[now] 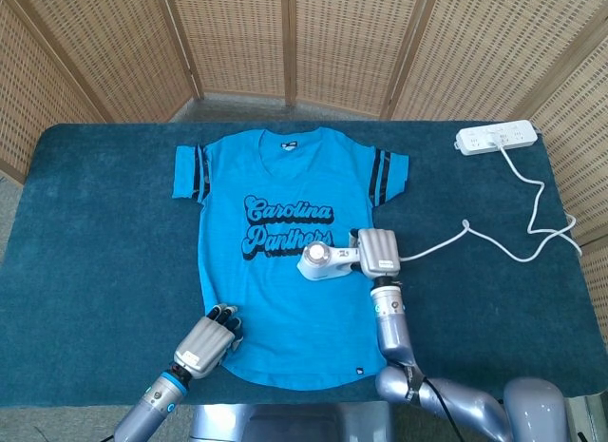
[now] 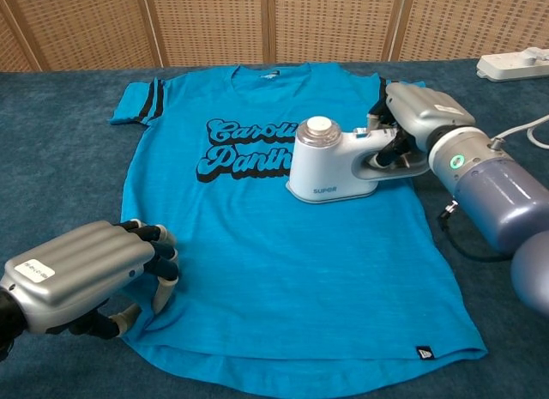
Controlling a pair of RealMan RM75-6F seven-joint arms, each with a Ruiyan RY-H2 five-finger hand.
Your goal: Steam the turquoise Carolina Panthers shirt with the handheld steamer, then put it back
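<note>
The turquoise Carolina Panthers shirt [image 1: 285,200] [image 2: 257,253] lies flat on the dark blue table, collar away from me. My right hand [image 1: 378,251] [image 2: 420,116] grips the handle of the white handheld steamer [image 1: 321,260] [image 2: 330,161], whose base rests on the shirt's right side beside the lettering. My left hand [image 1: 205,341] [image 2: 81,275] presses on the shirt's lower left hem with fingers curled down, holding nothing.
A white power strip [image 1: 496,138] [image 2: 515,65] sits at the far right of the table [image 1: 95,233]. Its white cord [image 1: 518,223] loops across the right side toward the steamer. Wicker screens [image 1: 304,43] stand behind the table.
</note>
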